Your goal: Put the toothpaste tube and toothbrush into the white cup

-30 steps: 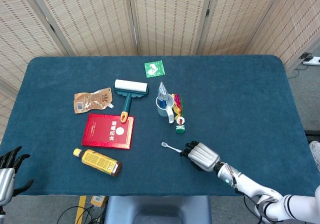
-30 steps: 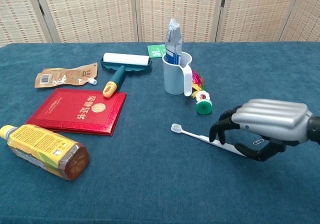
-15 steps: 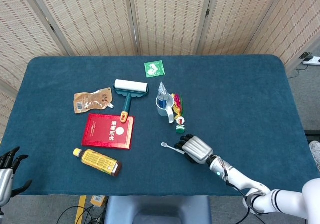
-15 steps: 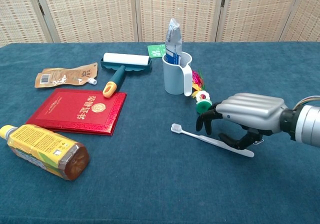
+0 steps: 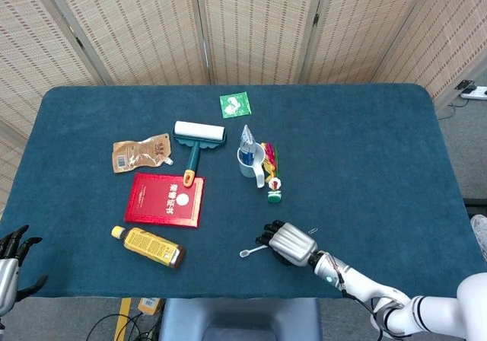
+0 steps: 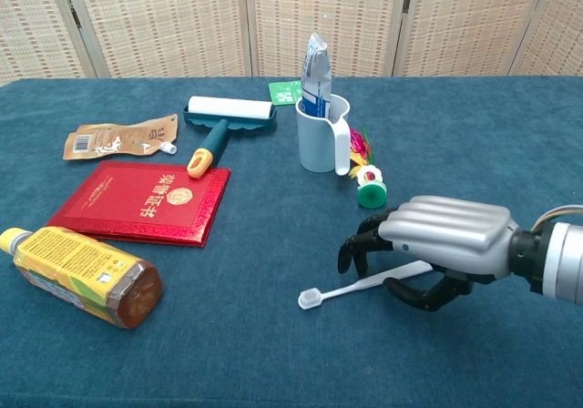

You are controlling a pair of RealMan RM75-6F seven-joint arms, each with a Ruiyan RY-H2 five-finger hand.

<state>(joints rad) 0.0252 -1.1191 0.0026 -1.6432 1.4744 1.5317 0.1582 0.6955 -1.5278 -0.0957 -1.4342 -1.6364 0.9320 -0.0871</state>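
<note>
Since a second ago the right hand (image 6: 428,253) has come nearer the front edge of the surface (image 5: 365,135), and the toothbrush (image 6: 355,287) has swung round with it, its bristle head now pointing toward the robot's left. Its fingers (image 6: 360,244) are curled down over the handle, thumb under it; whether they truly clamp it I cannot tell. On the blue surface lie a red booklet (image 5: 166,199), a lint roller (image 5: 194,139), a yellow bottle (image 5: 150,246), a brown pouch (image 5: 140,152) and a green sachet (image 5: 235,103). Upright in the white cup (image 6: 320,135) stands the toothpaste tube (image 6: 314,71), with a green-capped tube (image 6: 367,176) lying just beside the cup. At the lower left corner the left hand (image 5: 11,257) hangs off the surface, fingers apart
</note>
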